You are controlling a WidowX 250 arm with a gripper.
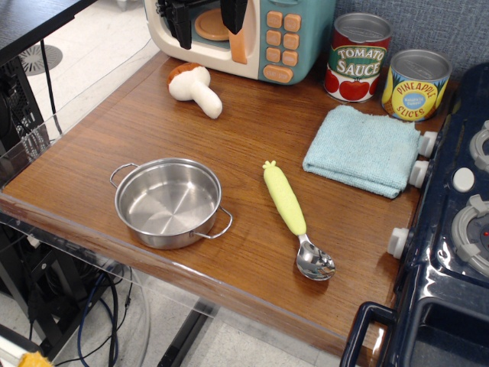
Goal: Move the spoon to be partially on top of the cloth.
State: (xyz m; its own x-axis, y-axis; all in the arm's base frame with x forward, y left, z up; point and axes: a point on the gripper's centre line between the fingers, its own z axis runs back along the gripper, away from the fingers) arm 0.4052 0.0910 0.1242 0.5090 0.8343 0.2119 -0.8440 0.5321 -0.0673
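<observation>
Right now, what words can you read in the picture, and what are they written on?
"TOMATO SAUCE" on the red and green tin can.
"PINEAPPLE SLICES" on the yellow tin can; the small print in its blue circle is too blurred to read.
The orange buttons on the toy microwave show no marks I can read.
The spoon, cloth and pot carry no words.

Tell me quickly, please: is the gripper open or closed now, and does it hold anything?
Gripper: up by the toy microwave, open, holding nothing.
Spoon: lies free on the table, not touching the cloth.
</observation>
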